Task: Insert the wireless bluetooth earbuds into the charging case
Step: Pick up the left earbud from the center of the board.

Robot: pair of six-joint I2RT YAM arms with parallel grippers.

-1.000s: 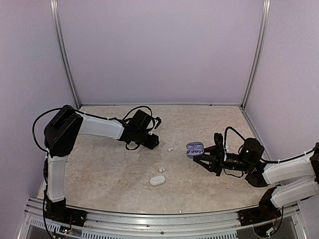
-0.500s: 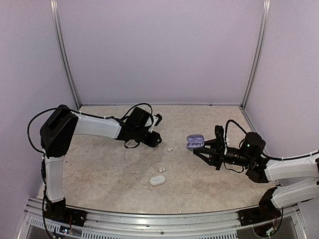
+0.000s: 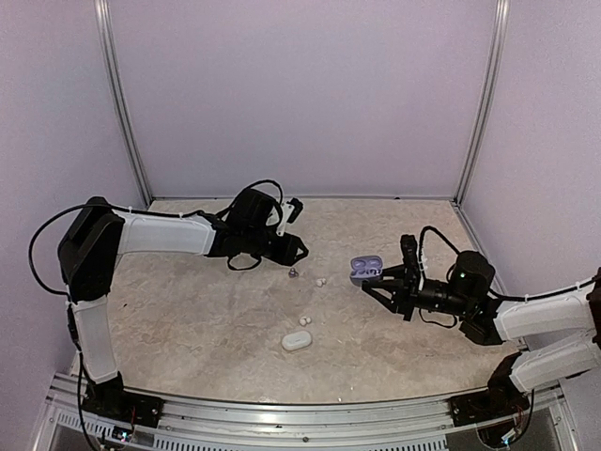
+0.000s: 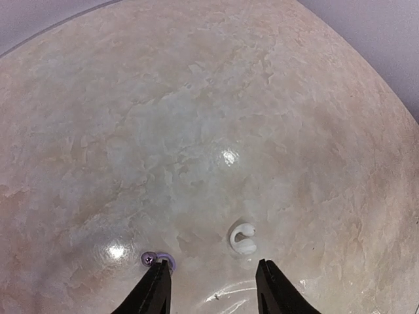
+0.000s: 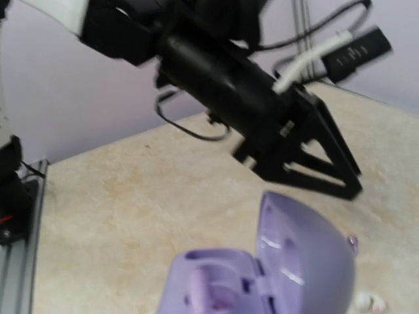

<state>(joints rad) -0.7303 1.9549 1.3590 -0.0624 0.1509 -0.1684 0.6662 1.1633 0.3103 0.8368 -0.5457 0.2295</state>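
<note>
One seated so far: open purple case (image 3: 362, 268) looks half empty, clamped in my right pincer (image 3: 374, 279). Left pincer (image 4: 213, 288) apart over dark bud (image 4: 157, 260), cream bud (image 4: 242, 237) at its 2 o'clock.

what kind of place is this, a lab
Probably a robot test cell: plain lilac wall panels in metal framing, a marble-look tabletop, and two arms bolted at its near edge, the right claw holding a purple charging case.

Pale lilac walls (image 3: 300, 94), metal corner posts (image 3: 122, 103), marbled beige table (image 3: 188, 319) (glossy)
</note>
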